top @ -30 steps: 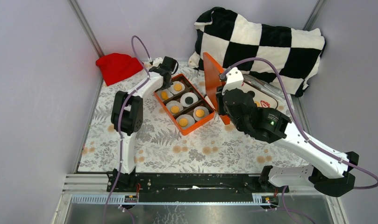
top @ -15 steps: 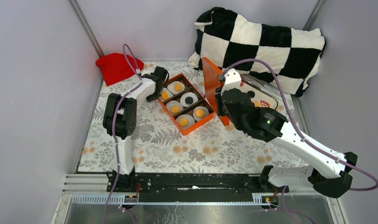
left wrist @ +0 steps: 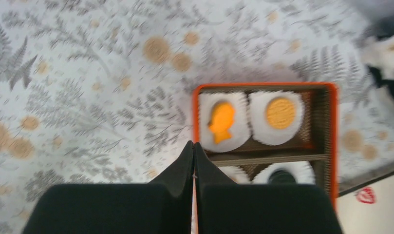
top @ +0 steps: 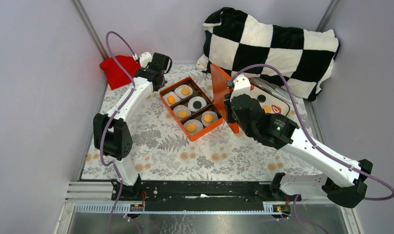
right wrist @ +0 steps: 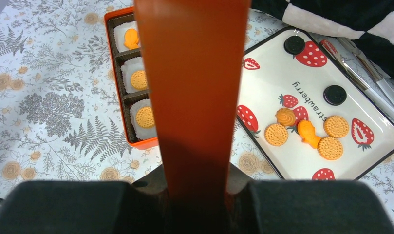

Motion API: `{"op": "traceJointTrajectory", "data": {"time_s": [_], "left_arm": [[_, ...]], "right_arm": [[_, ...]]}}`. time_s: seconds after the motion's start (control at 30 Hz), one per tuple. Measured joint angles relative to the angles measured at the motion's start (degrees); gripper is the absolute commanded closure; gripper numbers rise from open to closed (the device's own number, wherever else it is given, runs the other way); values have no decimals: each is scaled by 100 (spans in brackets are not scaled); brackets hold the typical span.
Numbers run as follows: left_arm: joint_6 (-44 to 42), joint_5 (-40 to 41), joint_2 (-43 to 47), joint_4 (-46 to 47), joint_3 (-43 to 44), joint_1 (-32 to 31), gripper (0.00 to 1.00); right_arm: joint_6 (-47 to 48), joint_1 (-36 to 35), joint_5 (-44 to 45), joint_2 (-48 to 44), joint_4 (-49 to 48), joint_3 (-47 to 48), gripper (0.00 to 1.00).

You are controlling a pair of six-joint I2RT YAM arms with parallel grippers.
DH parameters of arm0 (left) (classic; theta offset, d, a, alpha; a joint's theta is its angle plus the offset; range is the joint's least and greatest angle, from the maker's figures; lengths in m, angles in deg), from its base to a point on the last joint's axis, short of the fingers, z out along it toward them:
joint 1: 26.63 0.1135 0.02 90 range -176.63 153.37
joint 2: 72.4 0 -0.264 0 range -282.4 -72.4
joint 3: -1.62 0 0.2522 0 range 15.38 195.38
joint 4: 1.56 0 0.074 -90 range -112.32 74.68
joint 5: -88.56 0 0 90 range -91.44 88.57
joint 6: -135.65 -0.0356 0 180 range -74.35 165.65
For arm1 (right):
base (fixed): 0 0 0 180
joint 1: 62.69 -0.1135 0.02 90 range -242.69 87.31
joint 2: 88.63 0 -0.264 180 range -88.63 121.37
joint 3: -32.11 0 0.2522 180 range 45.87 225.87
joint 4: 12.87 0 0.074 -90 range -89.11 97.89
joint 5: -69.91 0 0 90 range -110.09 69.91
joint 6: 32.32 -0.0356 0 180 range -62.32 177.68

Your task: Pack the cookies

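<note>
Right end effector [right wrist: 197, 192] pinching the lid [right wrist: 192, 73] upright, box [right wrist: 143, 143] of cookies [right wrist: 145, 117] just left of it; left end effector [left wrist: 194, 148] pressed together, empty, near the box's far corner

Ahead of the right claw [right wrist: 195, 204], the upright orange lid [right wrist: 195, 87] it grips blocks the right half of the orange box [right wrist: 145, 144]. Past the closed left claw [left wrist: 194, 151], everything is blurred. Its fingers [left wrist: 136, 204] cover the near paper cups [left wrist: 234, 173] and part of a black cookie [left wrist: 282, 176].
</note>
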Motion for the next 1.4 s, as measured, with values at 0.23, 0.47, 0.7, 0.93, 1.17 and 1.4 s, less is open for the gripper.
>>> {"op": "traceJointTrajectory", "data": {"time_s": [0.23,0.47,0.7,0.93,1.17,1.4], "left_arm": [[-190,-354,-1147,105,868,2,100],[-326,-599,-2356,35,1064,105,100],[-219,-623,-1923,168,503,380,100],[11,-682,-557,306,-1565,382,100],[337,-850,962,345,-3414,66,100],[577,-796,2710,216,-3307,-1119,100]], "right_arm": [[2,11,-7,2,0,4,100],[2,31,7,2,0,4,100],[2,103,4,2,2,4,100],[7,251,-87,94,-15,4,100],[13,422,-212,120,-31,-2,100],[-2,492,-402,120,-129,-214,100]]}}
